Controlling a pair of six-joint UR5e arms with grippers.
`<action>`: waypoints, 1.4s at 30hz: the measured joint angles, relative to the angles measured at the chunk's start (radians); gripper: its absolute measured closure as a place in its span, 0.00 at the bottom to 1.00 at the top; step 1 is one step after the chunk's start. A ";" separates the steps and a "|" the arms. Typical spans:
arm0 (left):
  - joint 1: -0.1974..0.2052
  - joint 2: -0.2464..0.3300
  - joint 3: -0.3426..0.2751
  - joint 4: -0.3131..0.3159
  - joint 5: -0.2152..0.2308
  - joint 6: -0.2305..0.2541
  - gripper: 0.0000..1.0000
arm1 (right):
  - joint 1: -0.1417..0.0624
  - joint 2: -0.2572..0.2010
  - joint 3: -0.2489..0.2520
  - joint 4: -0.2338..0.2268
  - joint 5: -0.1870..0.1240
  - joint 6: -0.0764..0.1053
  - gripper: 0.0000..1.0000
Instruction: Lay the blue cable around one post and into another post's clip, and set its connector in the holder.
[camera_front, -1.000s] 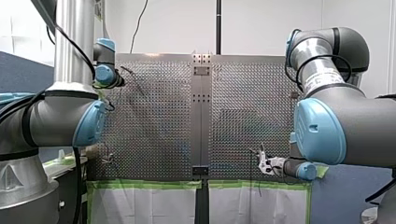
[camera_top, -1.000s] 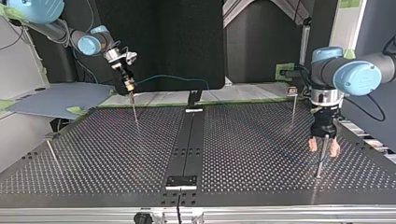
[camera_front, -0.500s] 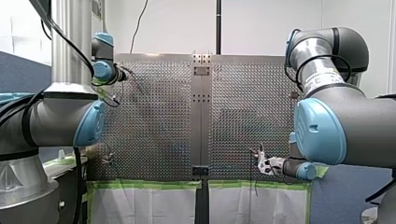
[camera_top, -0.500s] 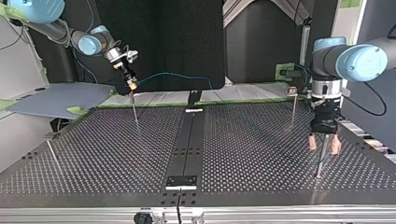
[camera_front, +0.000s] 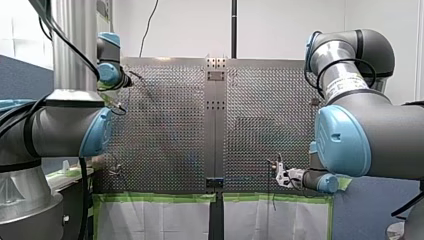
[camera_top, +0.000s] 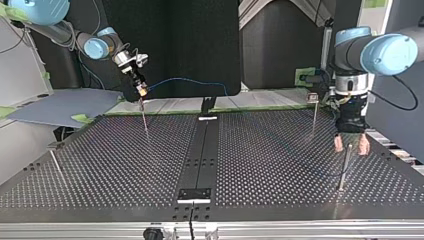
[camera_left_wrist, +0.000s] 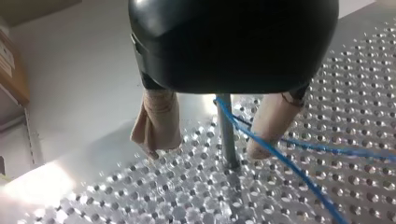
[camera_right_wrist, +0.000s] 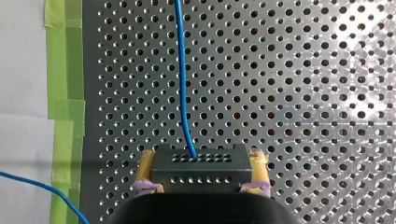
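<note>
Left hand (camera_top: 349, 148) has lifted over the last second (top view, right side), so its beige fingertips (camera_top: 339, 146) are now about level with the top of the thin metal post (camera_top: 343, 172) instead of lower down it. It's spread wide, one finger either side of the post, not touching it as far as I can see. In the left wrist view the thin blue cable (camera_left_wrist: 280, 161) runs through that gap too, passing right beside the post and in front of one fingertip, then trailing off over the perforated metal tabletop (camera_left_wrist: 187, 196). Right hand (camera_top: 141, 91) has barely budged, hanging just above a second post (camera_top: 145, 120) at the top view's left, far edge. Its wrist view shows the yellowish pads (camera_right_wrist: 146, 165) pinching a black rectangular connector (camera_right_wrist: 198, 169), with the cable coming out of its holed face and heading straight away over the tabletop.
</note>
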 joint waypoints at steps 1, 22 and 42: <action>-0.001 0.008 -0.005 -0.002 -0.001 0.005 0.00 | 0.000 0.000 0.000 0.000 0.000 0.000 0.91; -0.009 0.133 -0.094 -0.071 -0.037 0.099 0.00 | 0.004 0.000 0.000 0.002 0.000 -0.002 0.91; -0.019 0.261 0.063 -0.236 -0.027 0.265 0.00 | 0.013 -0.001 -0.001 0.001 0.006 0.001 0.91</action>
